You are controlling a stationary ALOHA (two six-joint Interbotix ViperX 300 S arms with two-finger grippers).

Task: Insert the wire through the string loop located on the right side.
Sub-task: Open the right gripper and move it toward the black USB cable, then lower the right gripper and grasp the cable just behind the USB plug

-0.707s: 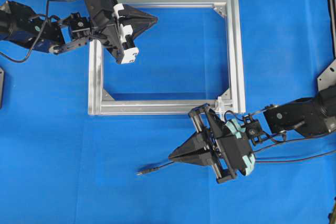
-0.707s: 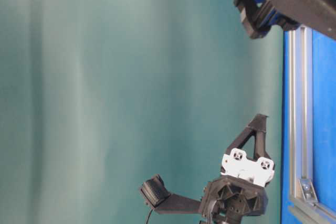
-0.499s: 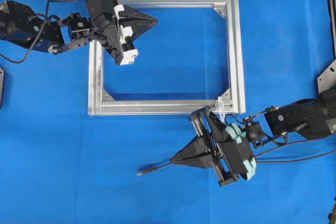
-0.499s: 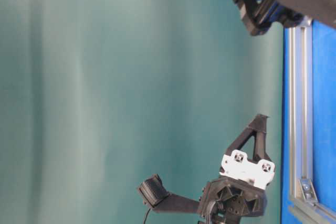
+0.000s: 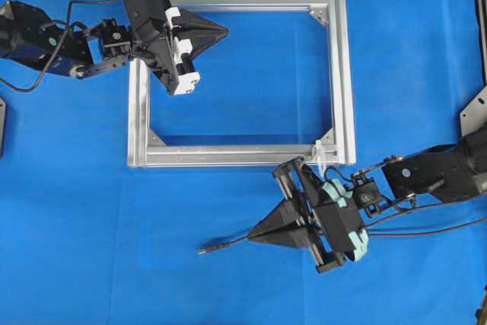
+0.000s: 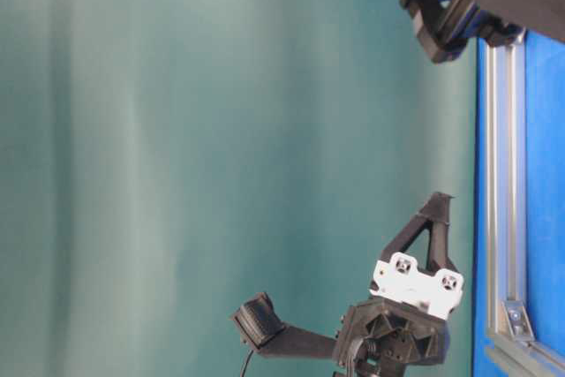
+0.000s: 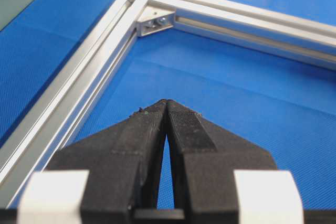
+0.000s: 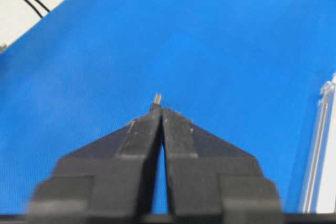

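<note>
Nearest my side of the blue mat, I'm watching the right gripper reaching in from the right edge, its black arm stretched low across the cloth and its pointed black fingers aiming left. The jaws are pinched together on the wire, the long thin black cable; its small dark plug tip is poking out past the fingertips in the right wrist view and lying on the mat to the left in the overhead view. Just behind that wrist, the string loop, a tiny white tie ring, is sitting at the near right corner of the square silver aluminium frame, close to the gripper body but apart from the wire. Farther off, the left gripper is hanging over the frame's far left corner, arm coming in from the left, fingers pointing right over the open middle. Its jaws are pressed fully together on nothing.
</note>
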